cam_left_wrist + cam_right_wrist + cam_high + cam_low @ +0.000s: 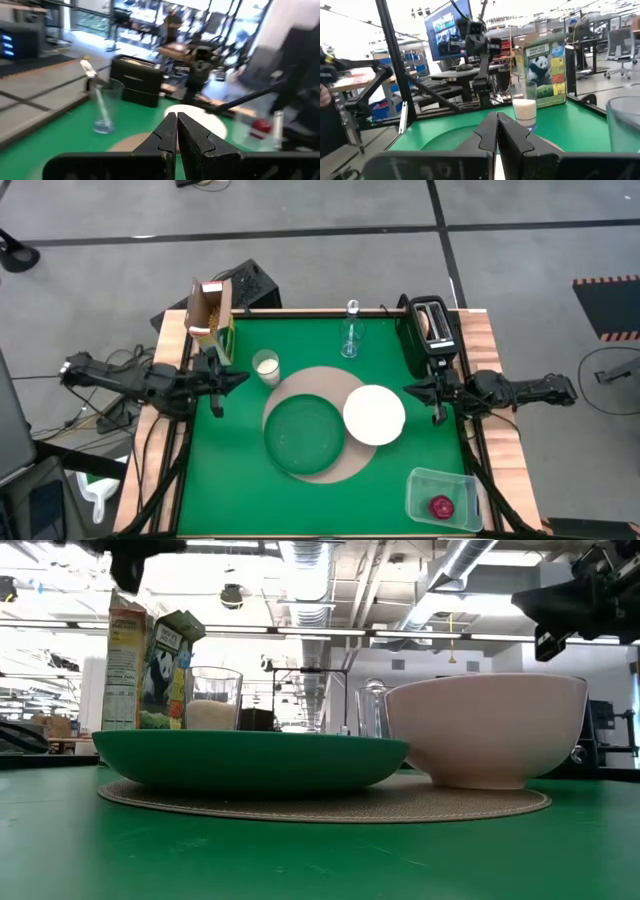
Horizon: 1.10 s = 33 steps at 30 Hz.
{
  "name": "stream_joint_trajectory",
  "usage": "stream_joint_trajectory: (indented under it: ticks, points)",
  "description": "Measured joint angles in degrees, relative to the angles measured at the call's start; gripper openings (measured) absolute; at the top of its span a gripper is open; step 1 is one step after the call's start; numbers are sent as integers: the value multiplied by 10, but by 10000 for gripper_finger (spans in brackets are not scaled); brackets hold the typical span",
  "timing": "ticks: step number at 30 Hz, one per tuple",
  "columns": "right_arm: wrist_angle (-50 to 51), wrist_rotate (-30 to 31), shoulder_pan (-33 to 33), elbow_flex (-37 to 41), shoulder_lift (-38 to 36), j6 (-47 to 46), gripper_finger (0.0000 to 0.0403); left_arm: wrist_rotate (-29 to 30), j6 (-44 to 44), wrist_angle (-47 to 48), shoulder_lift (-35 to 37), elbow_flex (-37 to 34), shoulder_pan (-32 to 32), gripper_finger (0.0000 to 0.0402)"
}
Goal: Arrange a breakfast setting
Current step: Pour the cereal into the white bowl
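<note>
A round tan mat (322, 383) lies mid-table. On it rest a dark green plate (303, 435) and a white bowl (374, 414), side by side. A small milk glass (266, 367) stands at the mat's far left. A clear glass (350, 338) stands farther back, with a silver spoon (90, 70) leaning in it. A toast (436, 325) sticks out of the toaster's slot. A red fruit (441, 506) lies in a clear tub. My left gripper (177, 122) hovers shut above the table's left side, beside the milk glass. My right gripper (497, 120) hovers slightly open by the table's right edge, near the bowl.
A green-and-yellow cereal box (212, 315) stands open at the far left corner. A black toaster (428, 332) stands at the far right. The clear tub (445, 498) sits at the near right corner. Bare green cloth (230, 480) lies near left of the mat.
</note>
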<state>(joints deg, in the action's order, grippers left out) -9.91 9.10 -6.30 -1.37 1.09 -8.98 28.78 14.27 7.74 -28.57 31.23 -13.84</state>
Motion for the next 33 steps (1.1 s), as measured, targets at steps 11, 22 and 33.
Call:
stream_joint_trajectory:
  ticks: [11, 22, 33]
  points:
    - [-92, 3, 1, -2, 47, 66, 40, 26, -107, 151, -165, 259, -9, 0]
    - [-146, 2, 13, -3, 49, 82, 40, 146, -171, 116, -209, 280, -2, 19]
    - [-240, -2, 14, -3, 86, 79, 40, 151, 35, 365, -217, 367, 72, 198]
